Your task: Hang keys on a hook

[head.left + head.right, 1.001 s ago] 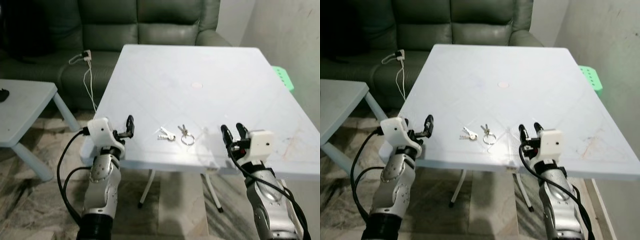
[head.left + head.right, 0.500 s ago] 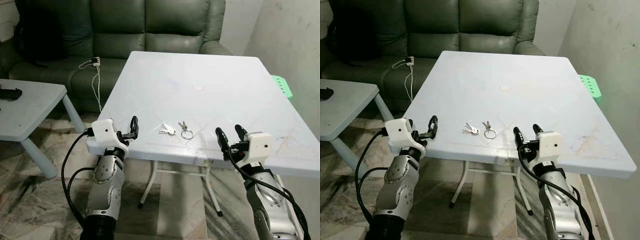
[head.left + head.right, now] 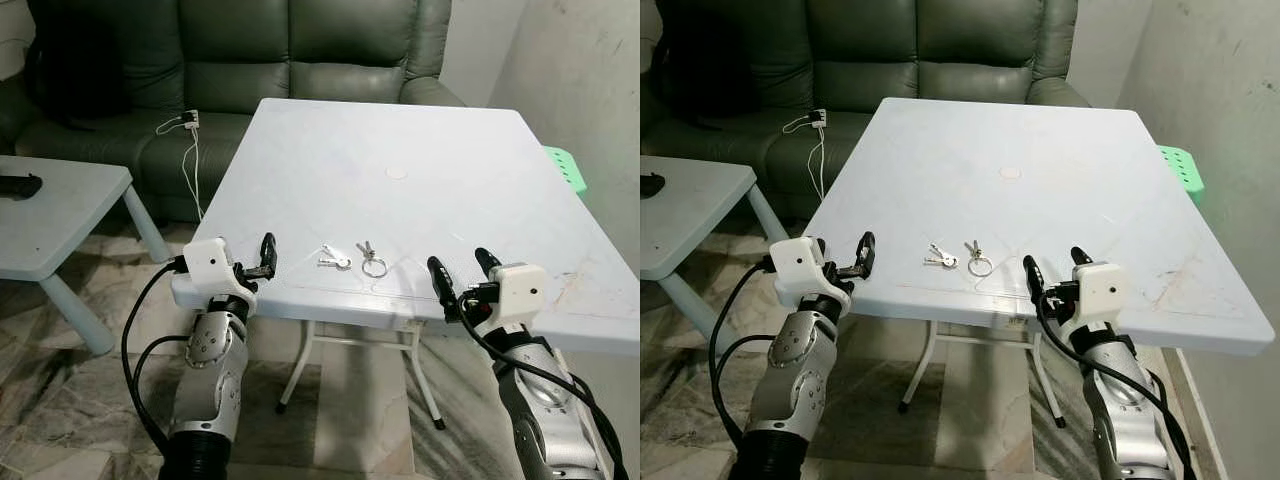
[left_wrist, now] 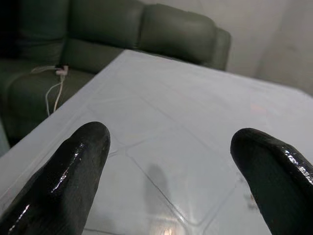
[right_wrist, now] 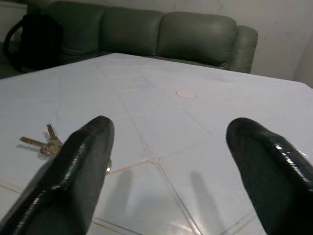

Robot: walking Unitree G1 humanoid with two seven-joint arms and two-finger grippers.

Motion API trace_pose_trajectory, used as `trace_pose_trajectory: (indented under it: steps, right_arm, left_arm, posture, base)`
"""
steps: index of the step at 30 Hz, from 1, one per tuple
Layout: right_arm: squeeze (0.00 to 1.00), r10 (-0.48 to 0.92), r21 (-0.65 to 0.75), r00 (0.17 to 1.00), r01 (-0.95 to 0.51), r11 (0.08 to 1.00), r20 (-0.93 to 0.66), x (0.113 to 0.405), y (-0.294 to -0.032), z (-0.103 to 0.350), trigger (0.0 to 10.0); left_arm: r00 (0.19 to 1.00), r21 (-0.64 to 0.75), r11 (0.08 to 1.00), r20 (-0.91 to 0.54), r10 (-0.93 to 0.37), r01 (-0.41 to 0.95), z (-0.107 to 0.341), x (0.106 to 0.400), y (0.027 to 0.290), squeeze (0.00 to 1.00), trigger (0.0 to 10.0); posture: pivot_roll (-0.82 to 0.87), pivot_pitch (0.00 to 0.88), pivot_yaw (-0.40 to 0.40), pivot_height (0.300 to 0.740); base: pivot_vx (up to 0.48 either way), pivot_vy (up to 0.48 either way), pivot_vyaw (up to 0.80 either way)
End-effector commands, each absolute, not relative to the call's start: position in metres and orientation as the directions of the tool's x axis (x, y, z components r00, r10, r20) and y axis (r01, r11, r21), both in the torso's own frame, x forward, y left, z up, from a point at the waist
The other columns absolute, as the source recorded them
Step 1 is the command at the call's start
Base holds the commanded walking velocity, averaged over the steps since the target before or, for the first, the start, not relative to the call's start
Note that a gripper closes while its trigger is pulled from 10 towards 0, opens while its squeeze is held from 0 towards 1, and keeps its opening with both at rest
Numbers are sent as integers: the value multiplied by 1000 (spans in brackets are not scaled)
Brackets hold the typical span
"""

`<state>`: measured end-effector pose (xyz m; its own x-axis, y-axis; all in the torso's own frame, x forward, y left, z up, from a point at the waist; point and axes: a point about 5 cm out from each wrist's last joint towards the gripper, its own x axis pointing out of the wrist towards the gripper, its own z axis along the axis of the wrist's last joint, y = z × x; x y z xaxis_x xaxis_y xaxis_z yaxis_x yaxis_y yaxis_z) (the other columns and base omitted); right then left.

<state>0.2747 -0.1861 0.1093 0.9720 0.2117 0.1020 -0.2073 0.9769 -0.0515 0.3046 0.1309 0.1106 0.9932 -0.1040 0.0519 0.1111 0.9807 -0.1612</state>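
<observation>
Two small bunches of keys lie near the front edge of the white table (image 3: 420,130): silver keys (image 3: 333,261) and, just to their right, keys on a round ring (image 3: 371,263). The keys (image 5: 45,145) also appear in the right wrist view, ahead of one finger. My left gripper (image 3: 266,256) hovers open at the table's front left edge, left of the keys, holding nothing. My right gripper (image 3: 460,270) is open wide at the front edge, right of the ring. In the left wrist view the left gripper (image 4: 168,142) has bare tabletop between its fingers.
A dark green sofa (image 3: 300,50) stands behind the table, with a white charger and cable (image 3: 188,135) on its seat. A low pale table (image 3: 50,210) is at the left, a green stool (image 3: 566,165) and a wall at the right. The floor is marbled tile.
The camera has drawn back and tilted up, so more sofa shows. My right gripper's fingers have spread wider. The keys and left gripper keep their places on the table.
</observation>
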Motion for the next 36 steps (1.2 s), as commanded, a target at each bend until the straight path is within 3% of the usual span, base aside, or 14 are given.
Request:
trace_pose_trajectory:
  steps: [1,2,13,20,26,30,36]
  right_arm:
    - [1000,225,-64,970,-220,974,96,277,-187,111,10000]
    - [0,245,-100,966,-237,966,79,278,-187,110,10000]
    - [0,325,-132,946,-322,937,-2,302,-173,108,10000]
    - [0,456,-65,890,-454,888,5,326,-131,115,10000]
    - [0,495,-31,869,-495,868,1,336,-114,119,10000]
    - [0,539,33,842,-539,842,24,351,-82,131,10000]
    - [0,526,66,851,-525,849,7,360,-71,136,10000]
  left_arm:
    - [988,-129,981,72,-133,142,115,303,127,0,10000]
    - [986,-98,983,69,-149,156,113,301,127,0,10000]
    - [982,-105,977,38,-185,188,106,286,117,0,10000]
    - [982,-101,978,52,-180,185,111,283,113,0,10000]
    - [983,-102,979,56,-173,178,113,281,112,0,10000]
    - [986,-113,980,63,-156,162,116,280,110,0,10000]
    - [987,-126,980,60,-147,153,116,277,109,0,10000]
  posture:
    - [-38,13,-52,740]
    - [-35,21,-54,740]
    - [-17,42,-68,740]
    - [11,55,-92,740]
    - [23,58,-102,740]
    - [39,64,-121,740]
    - [52,78,-138,740]
  base:
    - [0,0,0]
    - [0,0,0]
    - [0,0,0]
    - [0,0,0]
    - [0,0,0]
    - [0,0,0]
    - [0,0,0]
